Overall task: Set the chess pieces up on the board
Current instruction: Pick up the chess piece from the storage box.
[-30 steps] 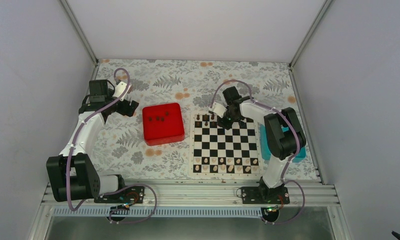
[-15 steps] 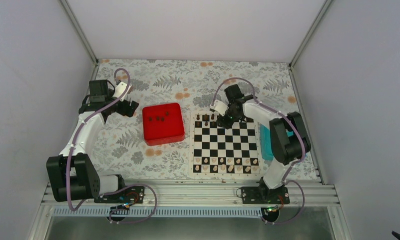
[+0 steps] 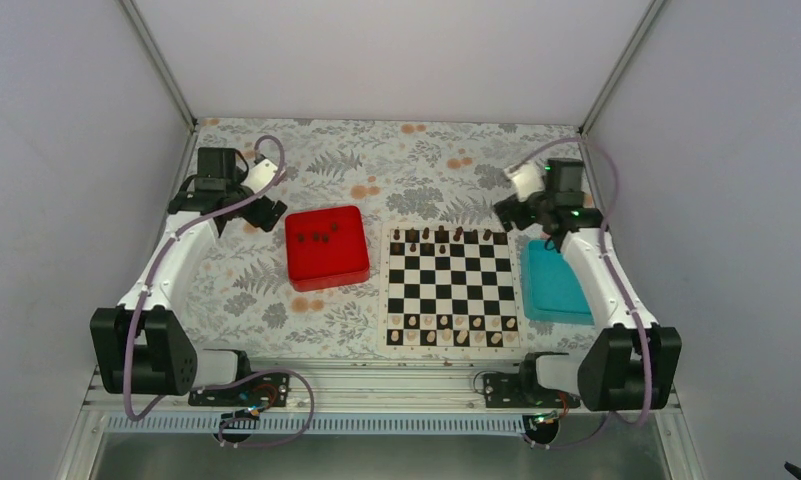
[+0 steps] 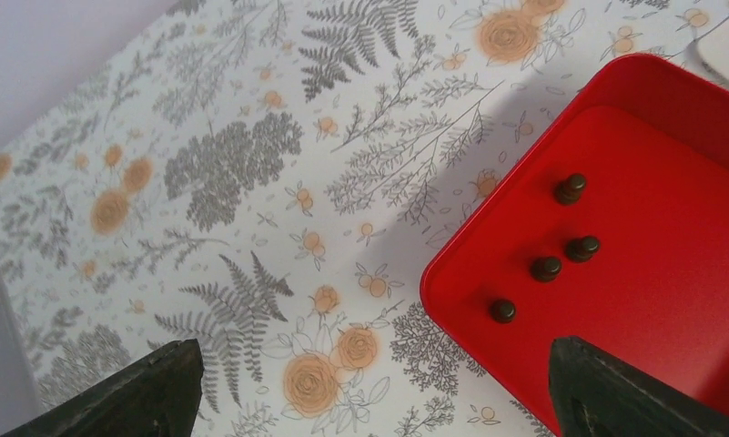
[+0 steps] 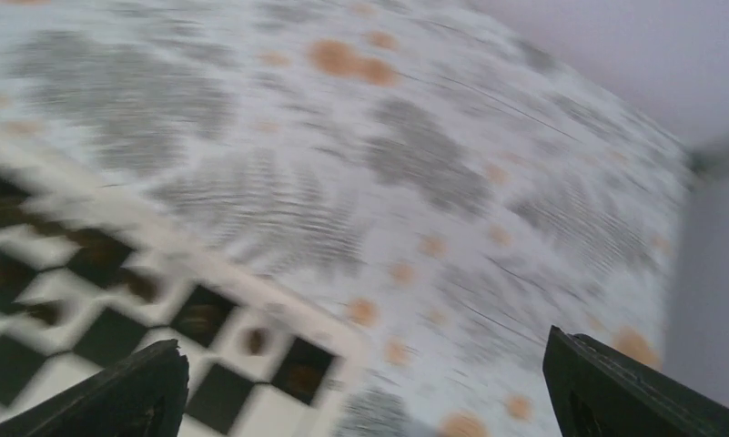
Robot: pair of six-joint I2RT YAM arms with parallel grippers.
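Note:
The board [image 3: 452, 290] lies right of centre, with several dark chess pieces [image 3: 441, 235] lined along its far row. More dark chess pieces [image 3: 321, 237] stand on the red tray [image 3: 326, 265]; the left wrist view shows them [image 4: 545, 268] on that tray [image 4: 652, 309]. My left gripper [image 3: 261, 212] hovers open just left of the tray, and the left wrist view shows this gripper [image 4: 379, 401] empty. My right gripper [image 3: 511, 210] is open and empty beyond the board's far right corner. Its own view is blurred, with the gripper [image 5: 365, 396] over the cloth and the board [image 5: 87, 300] at lower left.
Pale pieces [image 3: 452, 330] fill the board's two near rows. A teal tray [image 3: 554, 285] lies along the board's right side, under the right arm. The floral cloth [image 3: 396, 160] covers the table, with walls close on three sides.
My right gripper opened, let go of a dark piece on the second row from the far side, and swung off to the back right. The left wrist shifted slightly.

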